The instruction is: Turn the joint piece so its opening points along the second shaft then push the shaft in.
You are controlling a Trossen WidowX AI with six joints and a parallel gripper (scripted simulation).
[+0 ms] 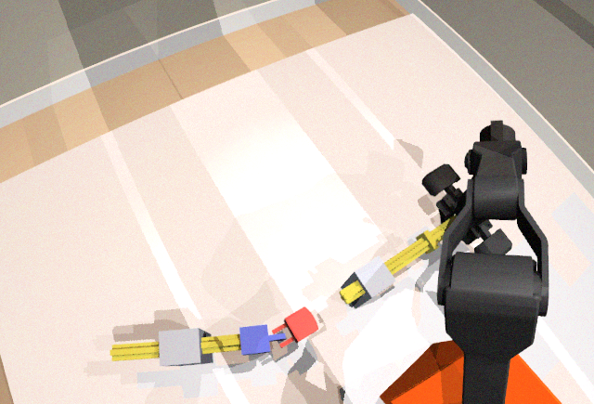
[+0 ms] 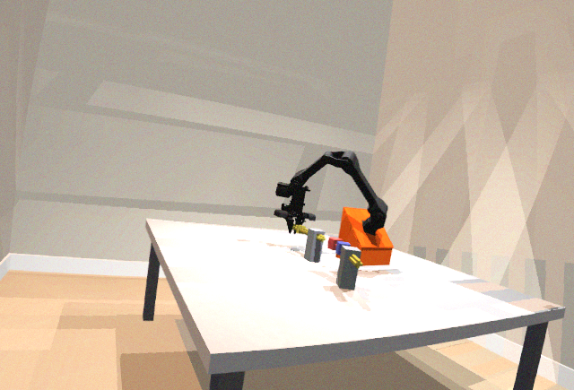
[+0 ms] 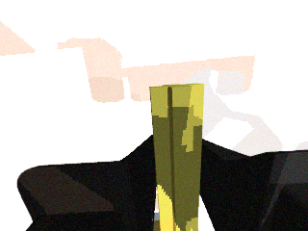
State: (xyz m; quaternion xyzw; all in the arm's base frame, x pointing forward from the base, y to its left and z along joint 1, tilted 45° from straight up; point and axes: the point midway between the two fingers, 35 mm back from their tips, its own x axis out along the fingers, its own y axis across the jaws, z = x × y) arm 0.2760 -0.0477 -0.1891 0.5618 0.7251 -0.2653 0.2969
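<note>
My gripper point(image 1: 459, 219) point(image 2: 292, 229) point(image 3: 168, 138) is shut on the outer end of the yellow second shaft point(image 1: 407, 255) point(image 2: 300, 228) point(image 3: 178, 111). This shaft passes through the second block point(image 1: 373, 277) point(image 2: 312, 246), and its short front end sticks out towards the joint. Its collar point(image 1: 432, 240) is well behind the block. The red joint piece point(image 1: 301, 324) point(image 2: 334, 243) faces roughly towards the shaft tip, with a gap between them. It is hinged to the blue piece point(image 1: 253, 339) point(image 2: 343, 247) on the first shaft point(image 1: 220, 343) point(image 2: 355, 259), held in the first block point(image 1: 179, 346) point(image 2: 347, 270). The inside of the opening is hidden.
The orange base point(image 1: 439, 375) point(image 2: 377, 255) stands on the near side of the blocks, with the black arm point(image 1: 494, 289) point(image 2: 363, 182) reaching over to the second shaft. The white table point(image 1: 191, 198) point(image 2: 259, 311) carries both blocks and the base.
</note>
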